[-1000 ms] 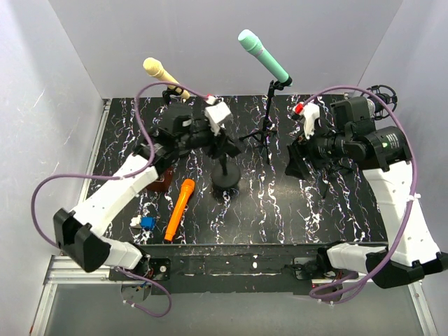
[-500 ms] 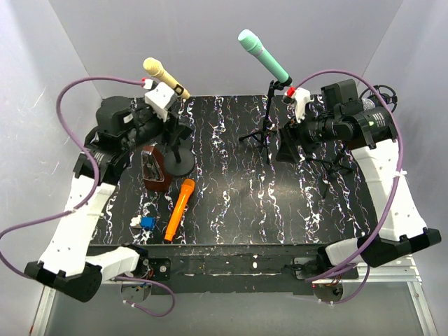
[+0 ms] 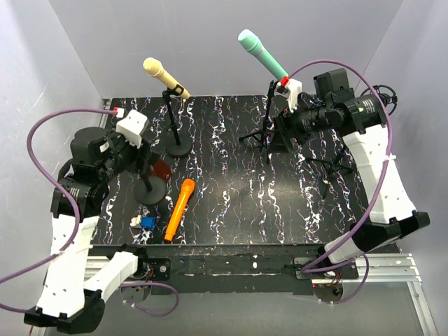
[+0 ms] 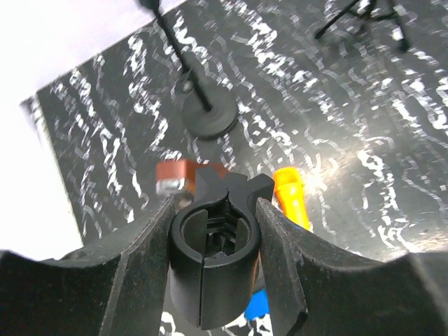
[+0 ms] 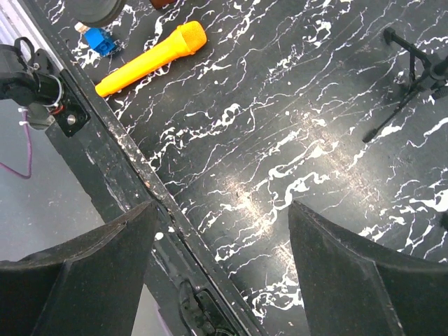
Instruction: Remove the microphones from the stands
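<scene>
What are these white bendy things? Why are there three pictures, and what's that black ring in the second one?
Those are two robot arms bolted to a table. The big picture looks down from above, with the left arm on the left and the right arm on the right. The other two pictures come from small cameras on each wrist, so you see that arm's own jaws at the bottom. On the black table lies an orange microphone. A yellow microphone and a teal microphone sit up on stands. The black ring is the black clip of an empty stand, and the left jaws are closed on it. The right jaws are open, holding nothing.
</scene>
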